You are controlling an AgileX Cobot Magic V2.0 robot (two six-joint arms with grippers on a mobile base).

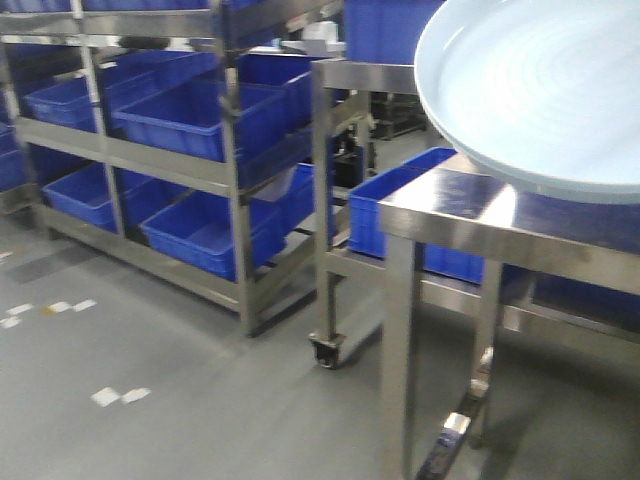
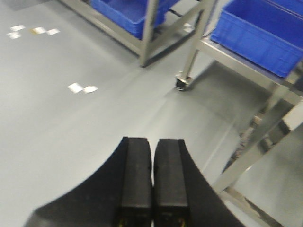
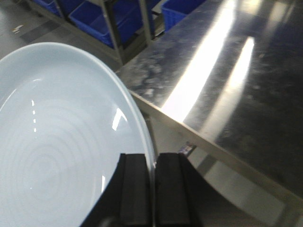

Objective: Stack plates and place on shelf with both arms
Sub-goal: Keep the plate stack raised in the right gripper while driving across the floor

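- While my right jaws are pinched on the rim of a plate, with only the rim's thickness between the two fingers, my left jaws are pressed fully together on nothing.
- Plate: pale bluish-white, glossy, with faint concentric rings in its well. It spreads left of my right jaws and ahead of them. One finger sits inside the rim, the other outside.
- Right of those jaws and ahead: a steel worktop, streaked with bright glare. Its near edge runs diagonally past the right jaws.
- The plate's far rim overlaps the worktop's corner in the right wrist view. Touching or apart, I cannot tell.
- Front view: the plate fills the upper right corner, hollow side toward the camera, lower rim across the worktop's top.
- Left jaws: the pads meet along a thin seam and point out over the grey floor.
- Ahead of the left jaws: a castor under a steel rack, with a blue bin on the rack's low shelf.
- Right of the left jaws: slanted steel frame legs, close by.
- Ahead and left of the left jaws: white tape marks on the floor, well apart from the pads.
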